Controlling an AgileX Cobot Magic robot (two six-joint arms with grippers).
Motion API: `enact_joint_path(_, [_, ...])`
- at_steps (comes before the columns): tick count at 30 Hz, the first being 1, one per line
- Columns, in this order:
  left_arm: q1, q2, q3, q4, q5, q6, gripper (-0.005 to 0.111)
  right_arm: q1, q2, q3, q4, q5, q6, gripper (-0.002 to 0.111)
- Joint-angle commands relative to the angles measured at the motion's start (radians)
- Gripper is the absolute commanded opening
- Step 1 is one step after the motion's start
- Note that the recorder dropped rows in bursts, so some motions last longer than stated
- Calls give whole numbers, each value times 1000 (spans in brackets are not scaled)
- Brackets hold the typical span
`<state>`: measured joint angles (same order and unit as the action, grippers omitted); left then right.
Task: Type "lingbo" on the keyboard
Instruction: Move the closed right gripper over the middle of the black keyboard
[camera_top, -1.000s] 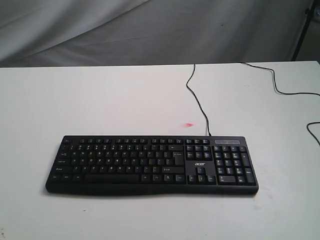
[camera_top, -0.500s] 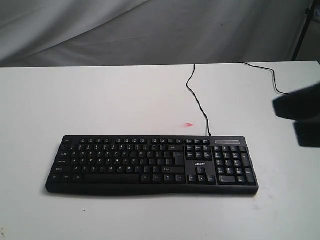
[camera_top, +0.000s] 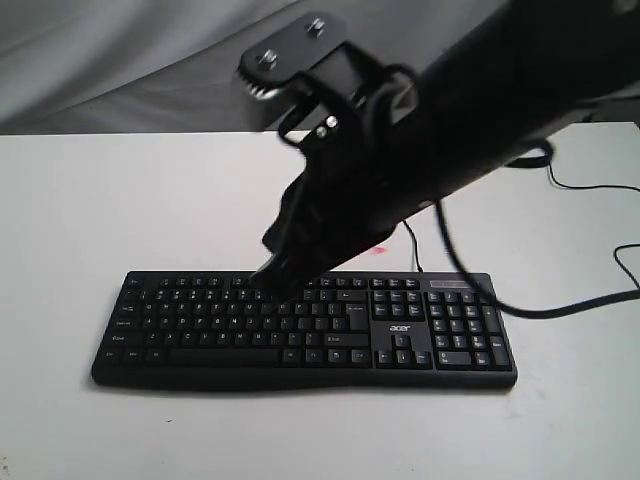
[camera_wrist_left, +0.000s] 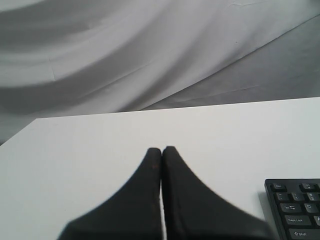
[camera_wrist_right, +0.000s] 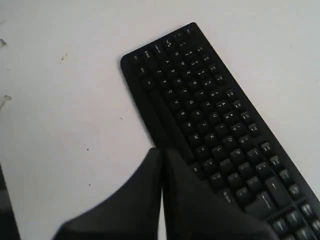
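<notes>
Right gripper (camera_top: 266, 284) swung from right edge to centre frame, fingers pressed together, tip over upper key rows of keyboard (camera_top: 330, 338) lying left-to-right at lower centre; "l" likely sits lower right of tip.

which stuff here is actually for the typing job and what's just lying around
For the job: keyboard; right hand, shut, well above its keys.
Just lying about: loose black cable on the table; red spot beyond the keyboard; grey cloth.

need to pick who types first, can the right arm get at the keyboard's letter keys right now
Probably yes: the right arm hangs over the keyboard, jaws shut, nothing between.
</notes>
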<state>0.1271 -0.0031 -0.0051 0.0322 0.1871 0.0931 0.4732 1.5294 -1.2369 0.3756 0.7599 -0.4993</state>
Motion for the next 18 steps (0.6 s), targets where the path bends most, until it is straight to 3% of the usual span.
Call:
enact_joint_path(1, [-4, 3, 5, -1, -6, -3, 1, 16, 121, -5, 35, -133, -37, 0])
enact_joint_path(9, [-4, 3, 5, -1, -6, -3, 1, 16, 244, -5, 44, -251, -103, 0])
enact_joint_path(18, [-4, 3, 5, -1, -6, -3, 1, 12, 267, 117, 219, -414, -289, 0])
